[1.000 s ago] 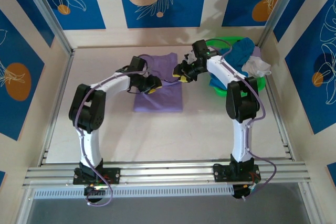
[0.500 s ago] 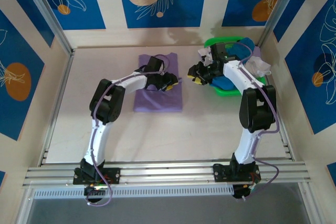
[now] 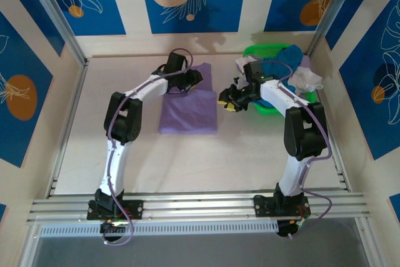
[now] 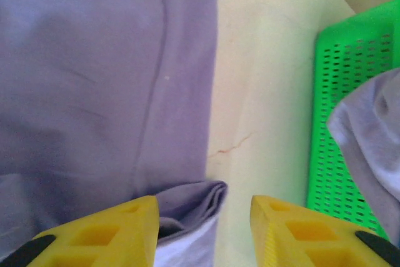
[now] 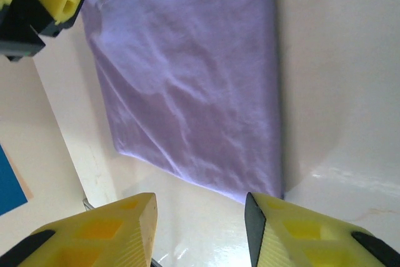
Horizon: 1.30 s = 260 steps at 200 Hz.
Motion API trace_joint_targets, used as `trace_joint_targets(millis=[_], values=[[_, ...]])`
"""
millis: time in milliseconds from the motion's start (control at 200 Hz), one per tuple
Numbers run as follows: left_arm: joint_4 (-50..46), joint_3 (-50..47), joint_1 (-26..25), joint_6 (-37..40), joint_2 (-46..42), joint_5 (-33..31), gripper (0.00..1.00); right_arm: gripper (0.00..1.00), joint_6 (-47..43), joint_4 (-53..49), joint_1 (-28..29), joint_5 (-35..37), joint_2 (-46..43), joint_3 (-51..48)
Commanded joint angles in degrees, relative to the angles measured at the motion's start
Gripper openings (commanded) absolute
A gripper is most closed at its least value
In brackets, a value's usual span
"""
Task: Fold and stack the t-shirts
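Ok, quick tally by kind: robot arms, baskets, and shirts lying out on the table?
Robot arms: 2 (left claw, right claw, both open)
Green basket: 1
Lavender t-shirt folded on the table: 1
Total: 4
Teal cloth and white cloth heaped in the basket: not counted.

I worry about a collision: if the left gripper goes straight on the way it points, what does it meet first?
Probably the lavender t-shirt, its folded edge ahead of the left gripper, then the table; depth is unclear.
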Motion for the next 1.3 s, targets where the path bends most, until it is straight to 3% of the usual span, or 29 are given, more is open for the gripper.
trace_joint_targets(millis=[0, 360, 760, 1020, 1296], values=[[-7.0, 0.7, 0.5, 5.6, -5.0, -1.6, 0.43, 0.44, 1.6, 1.5, 2.8, -1.8, 2.0, -0.7], [-9.1, -23.4, 1.1, 13.9, -19.6, -4.5, 0.44, 0.44, 1.4, 0.3, 9.7, -0.3, 10.4, 2.8], [-1.4, -44.1, 0.6, 11.8, -24.2, -4.0, 0.45, 0.43, -0.1, -0.8, 11.7, 2.7, 11.4, -2.9], [3.5, -57.2, -3.8, 5.8, -33.4, -5.5, 0.45, 0.44, -0.4, -0.5, 12.5, 4.2, 5.0, -12.8], [2.0, -67.8, -10.6, -3.3, -51.1, -10.8, 0.46, 0.44, -0.7, -0.7, 15.2, 4.8, -11.9, -28.6]])
